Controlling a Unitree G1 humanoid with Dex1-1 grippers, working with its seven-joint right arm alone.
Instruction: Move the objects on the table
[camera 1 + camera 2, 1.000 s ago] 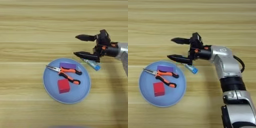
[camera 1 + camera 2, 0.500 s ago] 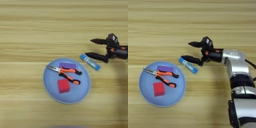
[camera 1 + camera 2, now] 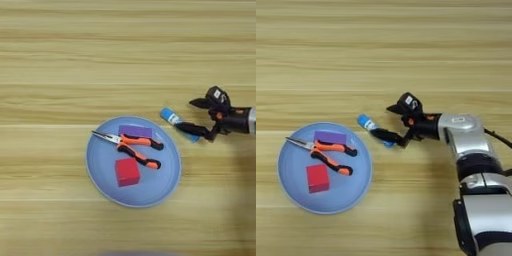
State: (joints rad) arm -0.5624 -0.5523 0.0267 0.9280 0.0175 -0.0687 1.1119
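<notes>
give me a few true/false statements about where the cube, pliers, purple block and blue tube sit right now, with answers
1. The red cube lies on the light-blue plate. True.
2. The blue tube lies on the plate. False: it lies on the table, just right of the plate's rim.
3. The pliers lie on the plate with their tips pointing to the robot's left. True.
4. The purple block lies off the plate. False: it lies on the plate, at its far side behind the pliers.
5. The right gripper hangs over the plate. False: it is beside the tube, right of the plate.
</notes>
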